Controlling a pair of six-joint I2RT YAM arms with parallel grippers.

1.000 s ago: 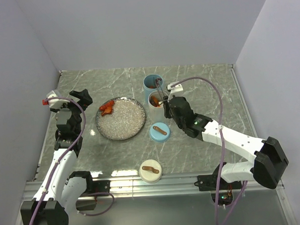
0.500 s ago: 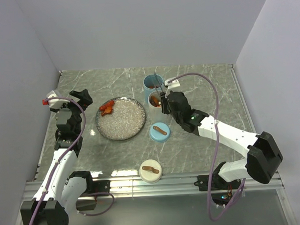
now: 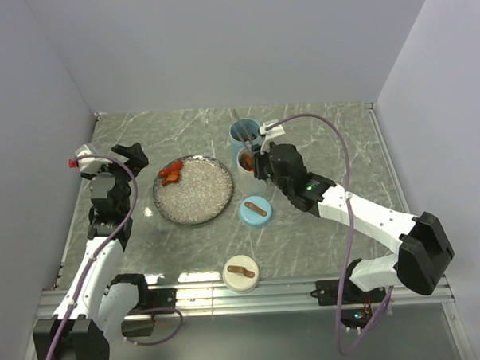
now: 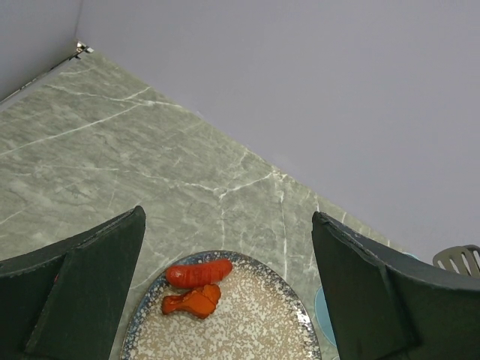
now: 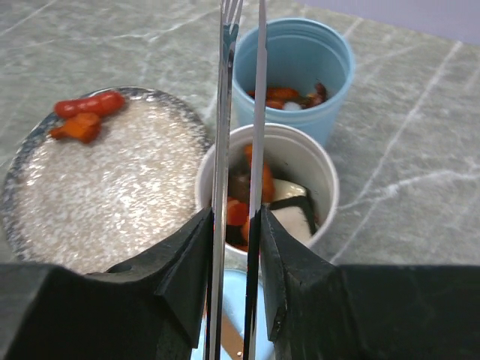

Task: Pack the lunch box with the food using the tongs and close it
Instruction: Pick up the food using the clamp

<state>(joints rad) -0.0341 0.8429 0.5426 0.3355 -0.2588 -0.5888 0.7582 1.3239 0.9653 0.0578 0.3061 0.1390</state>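
My right gripper [image 3: 259, 165] [image 5: 234, 247] is shut on the grey metal tongs [image 5: 240, 112], whose two arms run forward slightly apart, with nothing between their tips. Under the tongs stands the white cup [image 3: 247, 160] [image 5: 330, 195] of the lunch box, holding orange, white and black food [image 5: 289, 202]. Behind it the blue cup [image 3: 244, 133] [image 5: 300, 56] holds a few pieces too. A red sausage [image 4: 199, 272] and an orange piece [image 4: 193, 302] lie at the far left of the speckled plate [image 3: 163, 211] [image 4: 292, 300]. My left gripper [image 3: 116, 161] [image 4: 226, 225] hangs open left of the plate, holding nothing.
A blue lid [image 3: 256, 210] with a brown strip handle lies in front of the white cup, right of the plate. A white lid [image 3: 240, 273] with the same kind of handle lies near the table's front edge. Grey walls close in the table on three sides.
My right arm has carried the tongs a little toward the back left, still over both cups. The left arm and the plate have not moved.
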